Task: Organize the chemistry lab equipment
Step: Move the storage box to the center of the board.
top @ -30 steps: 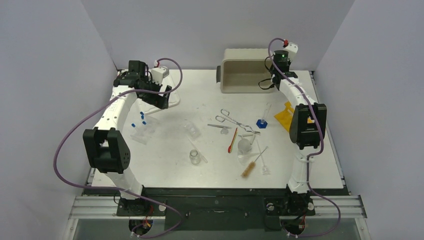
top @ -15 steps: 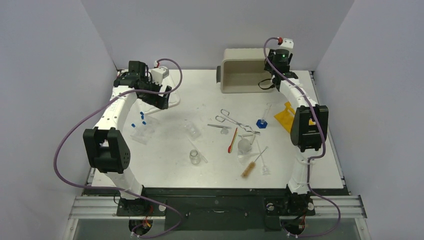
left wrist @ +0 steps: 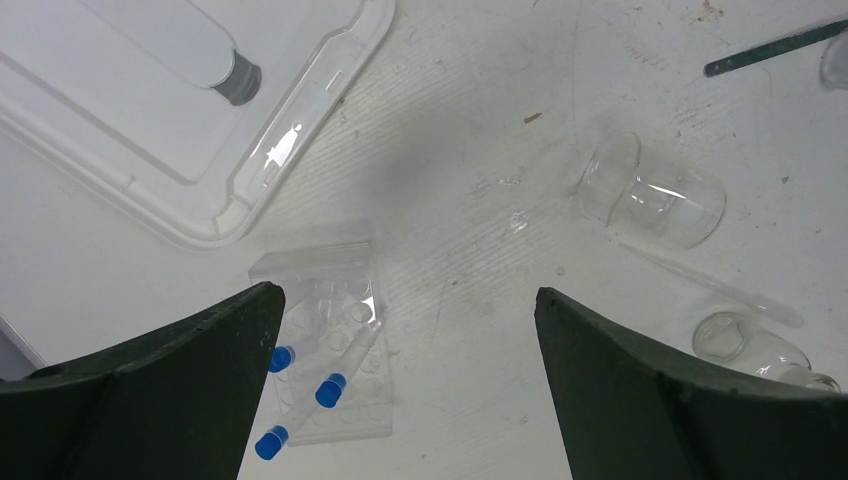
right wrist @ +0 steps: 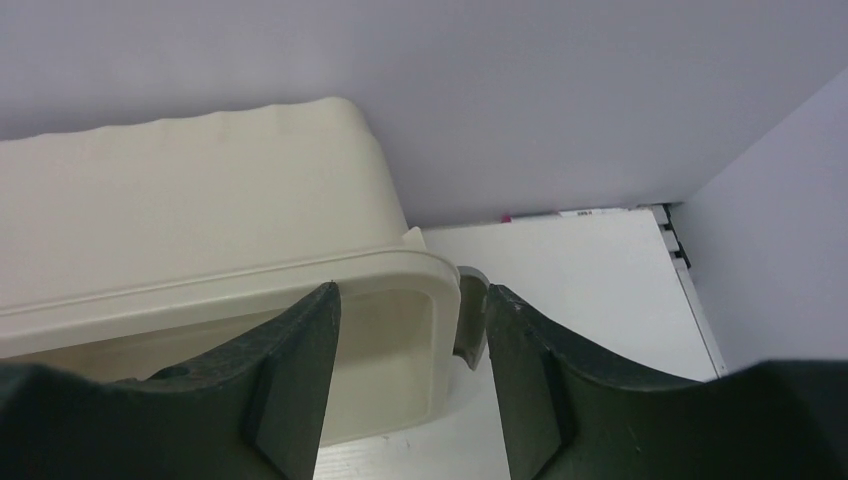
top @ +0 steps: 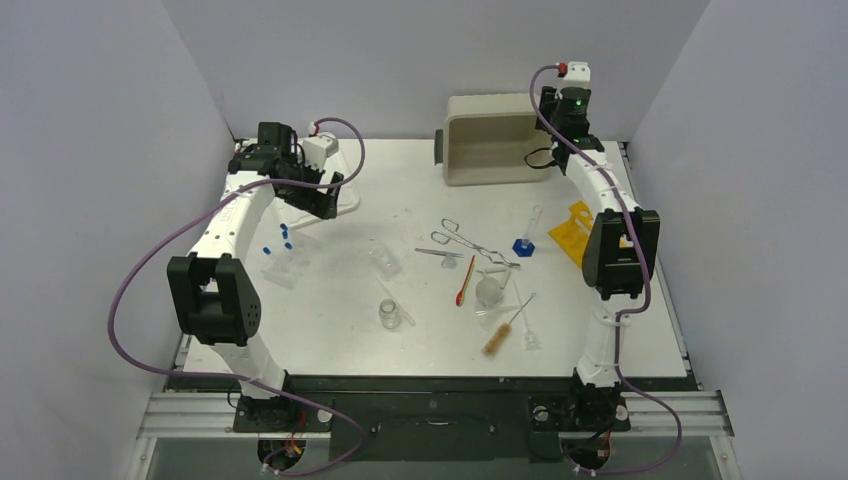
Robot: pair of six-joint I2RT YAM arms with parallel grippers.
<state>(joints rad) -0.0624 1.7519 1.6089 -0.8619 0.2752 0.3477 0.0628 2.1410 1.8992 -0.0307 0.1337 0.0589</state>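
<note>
Many small pieces lie loose across the table (top: 330,330), none of them gathered yet. Nearest the arm bases the brown-bristled brush (top: 497,340) lies aslant, with an upright beaker (top: 389,314) to its left. Just beyond are a round flask (top: 489,291), the green-and-red spatula (top: 466,281), the tweezers (top: 440,253) and the scissor-handled forceps (top: 465,238), close together at the middle right.

On the left, the blue-capped tubes (left wrist: 330,388) lie on a clear rack (left wrist: 330,290), and a second beaker (left wrist: 660,200) lies on its side, well apart from them. The left gripper (left wrist: 407,300) hangs above that rack, jaws spread wide with nothing between them; it has not moved over the last second. Farther back lies the white lid (left wrist: 120,130).

At the far edge the beige tub (top: 487,150) seems tipped, its mouth toward the arms. The change is here. A second ago the right gripper (right wrist: 410,295) sat lower at the tub's right rim with its jaws closer together; it has since spread them and risen. The rim's corner now shows between the parted fingers (right wrist: 295,380), apparently untouched.

I judge the tub has been let go only to be gripped afresh, so moving glassware and tools into it has yet to begin; every piece I can see is outside it.
</note>
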